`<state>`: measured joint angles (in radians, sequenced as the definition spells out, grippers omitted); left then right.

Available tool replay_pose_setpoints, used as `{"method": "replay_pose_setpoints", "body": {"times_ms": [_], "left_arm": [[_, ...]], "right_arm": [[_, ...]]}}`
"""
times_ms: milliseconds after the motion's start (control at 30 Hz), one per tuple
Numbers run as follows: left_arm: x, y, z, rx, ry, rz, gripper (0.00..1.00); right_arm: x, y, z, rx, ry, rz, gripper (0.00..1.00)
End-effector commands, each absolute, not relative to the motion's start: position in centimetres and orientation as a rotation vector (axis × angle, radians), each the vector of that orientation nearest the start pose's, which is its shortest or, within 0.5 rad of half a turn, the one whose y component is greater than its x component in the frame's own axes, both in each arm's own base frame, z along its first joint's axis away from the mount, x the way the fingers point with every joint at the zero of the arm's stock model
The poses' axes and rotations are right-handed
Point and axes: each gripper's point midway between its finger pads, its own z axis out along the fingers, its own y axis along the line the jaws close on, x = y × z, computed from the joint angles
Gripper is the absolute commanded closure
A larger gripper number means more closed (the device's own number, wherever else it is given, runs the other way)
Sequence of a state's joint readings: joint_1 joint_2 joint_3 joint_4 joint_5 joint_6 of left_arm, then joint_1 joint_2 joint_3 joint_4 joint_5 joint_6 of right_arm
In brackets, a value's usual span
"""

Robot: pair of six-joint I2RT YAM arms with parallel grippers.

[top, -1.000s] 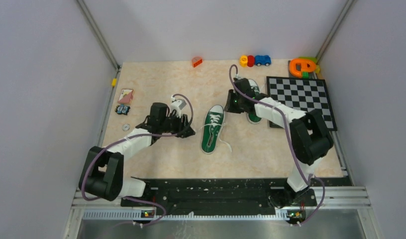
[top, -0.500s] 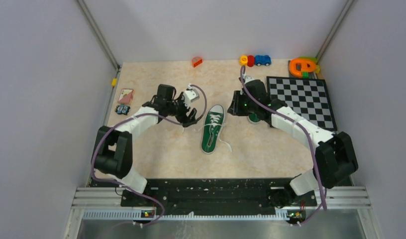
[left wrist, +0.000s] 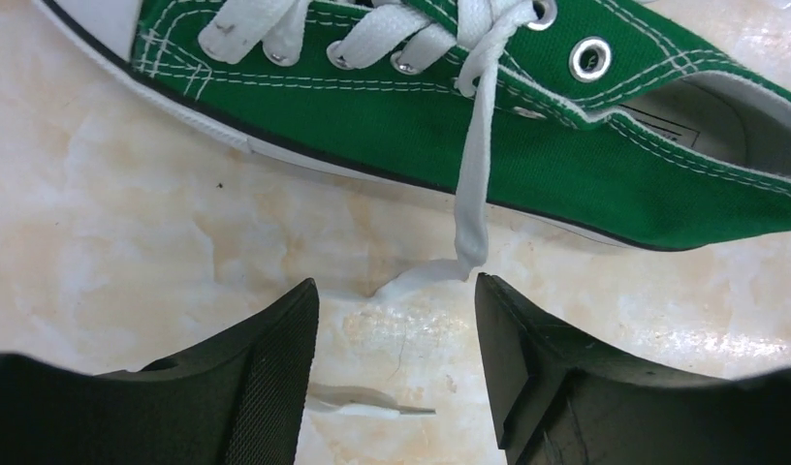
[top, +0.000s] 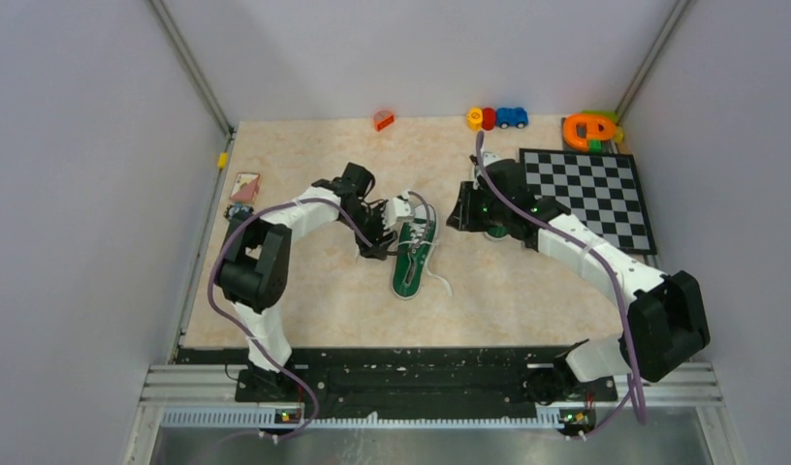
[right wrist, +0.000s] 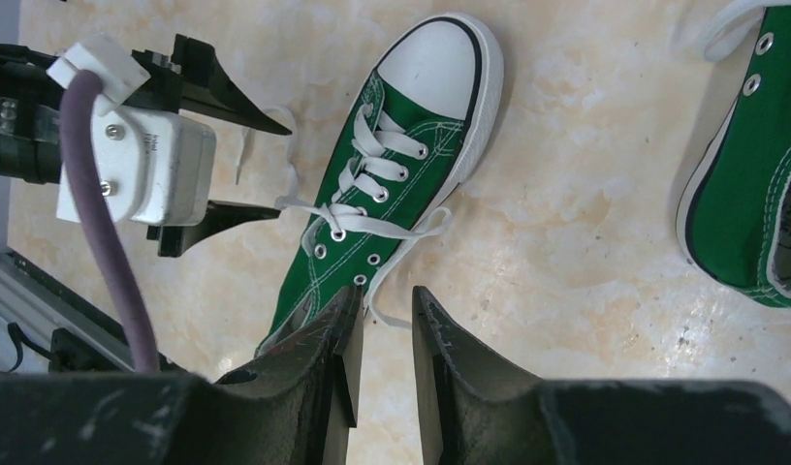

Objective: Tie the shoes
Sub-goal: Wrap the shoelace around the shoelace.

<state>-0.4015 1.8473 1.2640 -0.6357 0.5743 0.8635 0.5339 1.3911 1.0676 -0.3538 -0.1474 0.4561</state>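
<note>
One green shoe (top: 411,254) lies in the middle of the table, toe cap away from the arms, its white laces (left wrist: 472,184) undone. My left gripper (top: 384,231) sits low at that shoe's left side, open. In the left wrist view a loose lace runs down off the shoe (left wrist: 450,107) onto the table, and its tip lies between my left gripper's (left wrist: 396,291) spread fingers, untouched. My right gripper (right wrist: 387,295) hovers beside the shoe's (right wrist: 392,184) toe end, open by a narrow gap and holding nothing. The other shoe (right wrist: 750,165) lies to the right, mostly hidden under the right arm (top: 495,231).
A checkerboard (top: 585,194) lies at the back right, with an orange and green toy (top: 589,129) behind it. Toy cars (top: 496,117) and a small orange piece (top: 383,120) sit by the back wall. Cards (top: 244,186) and small bits (top: 239,213) lie at the left edge.
My left arm has swung right and forward up to the middle shoe's side, and its jaws have spread. The right arm has stretched out a little; its gripper stays near the shoes.
</note>
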Motion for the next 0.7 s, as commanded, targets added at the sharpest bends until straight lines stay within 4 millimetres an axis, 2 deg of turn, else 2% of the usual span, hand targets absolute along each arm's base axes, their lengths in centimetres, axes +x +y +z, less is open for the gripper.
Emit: {"method": "replay_pose_setpoints", "body": {"times_ms": [0,133,167,200,400,500,567,667], "left_arm": [[33.1,-22.0,4.7,1.727,1.999,-0.626,0.37],[32.6,-21.9,3.5,1.787,2.011,-0.595,0.38],[32.7,-21.7,3.2,1.786,2.027,-0.578,0.41],[32.8,-21.6,2.7,1.789,2.043,-0.568,0.49],[32.8,-21.5,1.5,1.83,2.058,-0.517,0.73],[32.5,-21.4,1.3,1.847,2.061,-0.501,1.0],[32.6,-21.5,2.2,1.811,2.039,-0.481,1.0],[33.1,-22.6,4.8,1.68,1.997,-0.496,1.0]], "right_arm": [[31.3,24.0,18.0,-0.153,2.3,0.725,0.73],[31.2,23.7,17.8,-0.148,2.312,0.71,0.73],[31.2,23.7,17.8,-0.149,2.314,0.71,0.73],[31.2,23.7,17.7,-0.146,2.316,0.711,0.73],[31.0,23.9,17.3,-0.138,2.329,0.726,0.75],[30.9,24.1,17.1,-0.151,2.326,0.743,0.76],[30.8,24.2,16.9,-0.157,2.326,0.752,0.76],[30.7,24.3,16.6,-0.161,2.32,0.766,0.76]]}}
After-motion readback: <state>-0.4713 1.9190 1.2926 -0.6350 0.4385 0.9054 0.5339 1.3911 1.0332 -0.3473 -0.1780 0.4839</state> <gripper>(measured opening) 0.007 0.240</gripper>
